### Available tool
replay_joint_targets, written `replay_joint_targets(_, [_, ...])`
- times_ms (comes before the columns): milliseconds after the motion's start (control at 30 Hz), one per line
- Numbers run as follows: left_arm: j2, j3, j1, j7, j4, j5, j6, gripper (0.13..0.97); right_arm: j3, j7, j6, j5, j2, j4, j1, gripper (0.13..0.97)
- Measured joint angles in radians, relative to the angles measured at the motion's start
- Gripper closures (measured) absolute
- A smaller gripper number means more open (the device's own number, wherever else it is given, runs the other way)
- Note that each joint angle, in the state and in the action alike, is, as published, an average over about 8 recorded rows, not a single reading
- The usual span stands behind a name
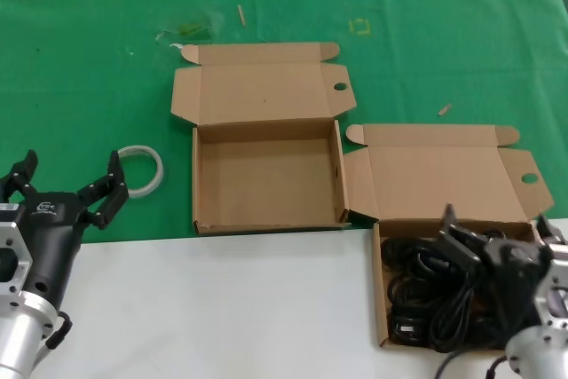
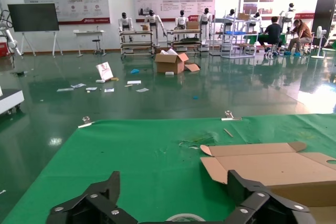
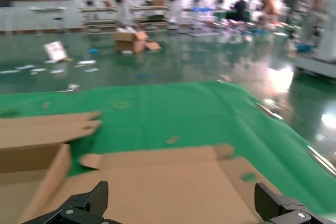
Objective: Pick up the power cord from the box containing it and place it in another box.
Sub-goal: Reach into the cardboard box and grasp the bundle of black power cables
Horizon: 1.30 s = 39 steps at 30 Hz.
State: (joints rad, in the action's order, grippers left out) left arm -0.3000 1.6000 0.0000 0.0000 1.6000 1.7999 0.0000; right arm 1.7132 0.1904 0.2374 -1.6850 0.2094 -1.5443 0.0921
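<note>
The power cord [image 1: 424,283] lies as black loops in the box containing it [image 1: 381,308], at the front right, with its lid [image 1: 439,182] open and a slanted side flap [image 1: 359,185]. My right gripper [image 1: 499,232] is open and hovers just above the cord at the box's right part, holding nothing. In the right wrist view my right gripper [image 3: 181,199] shows only this lid [image 3: 168,182]; the cord is hidden there. The other box [image 1: 266,219] stands empty in the middle, lid [image 1: 262,90] open. My left gripper [image 1: 67,185] is open and empty at the front left.
A white tape ring [image 1: 142,170] lies on the green cloth [image 1: 80,68] just beyond my left gripper; it also shows in the left wrist view [image 2: 185,217]. Small scraps [image 1: 186,31] lie at the back. White tabletop [image 1: 222,308] spans the front.
</note>
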Motion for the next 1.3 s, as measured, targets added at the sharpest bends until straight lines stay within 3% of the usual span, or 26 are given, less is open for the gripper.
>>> replay_joint_targets(233, [0.0, 0.0, 0.0, 0.0, 0.0, 0.0, 0.0, 0.469, 0.026, 0.284, 0.093, 0.124, 0.014, 0.073, 0.006, 0.129])
replay_joint_targets(367, [0.0, 0.0, 0.0, 0.0, 0.0, 0.0, 0.0, 0.469, 0.044, 0.373, 0.114, 0.153, 0.023, 0.103, -0.001, 0.142])
replay_joint_targets(433, [0.0, 0.0, 0.0, 0.0, 0.0, 0.0, 0.0, 0.523, 0.051, 0.397, 0.117, 0.16, 0.026, 0.112, -0.005, 0.151])
replay_joint_targets(633, [0.0, 0.0, 0.0, 0.0, 0.0, 0.0, 0.0, 0.685, 0.064, 0.433, 0.113, 0.163, 0.028, 0.124, -0.011, 0.189])
replay_joint_targets(933, [0.0, 0.0, 0.0, 0.0, 0.0, 0.0, 0.0, 0.842, 0.068, 0.423, 0.099, 0.141, 0.004, 0.119, -0.003, 0.306])
replay_joint_targets(1300, [0.0, 0.0, 0.0, 0.0, 0.0, 0.0, 0.0, 0.936, 0.055, 0.383, 0.105, 0.122, -0.03, 0.111, 0.011, 0.54])
